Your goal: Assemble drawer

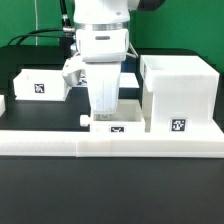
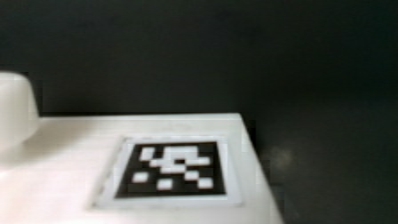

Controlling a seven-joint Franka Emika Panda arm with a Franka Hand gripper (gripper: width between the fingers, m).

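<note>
In the exterior view my gripper hangs straight down over a small flat white box that lies against the front rail. Its fingertips are below the box's rim. White on white hides how the jaws stand. The large hollow shell stands just to the exterior view's right, its tag facing the camera. The second flat box lies at the left. The wrist view shows the box's side wall with its tag close up. No fingers show there.
The long low white border rail runs along the front, the small box and the shell against it. A small white knob sticks out left of the small box. A rounded white part shows in the wrist view. Black cables lie at the back left.
</note>
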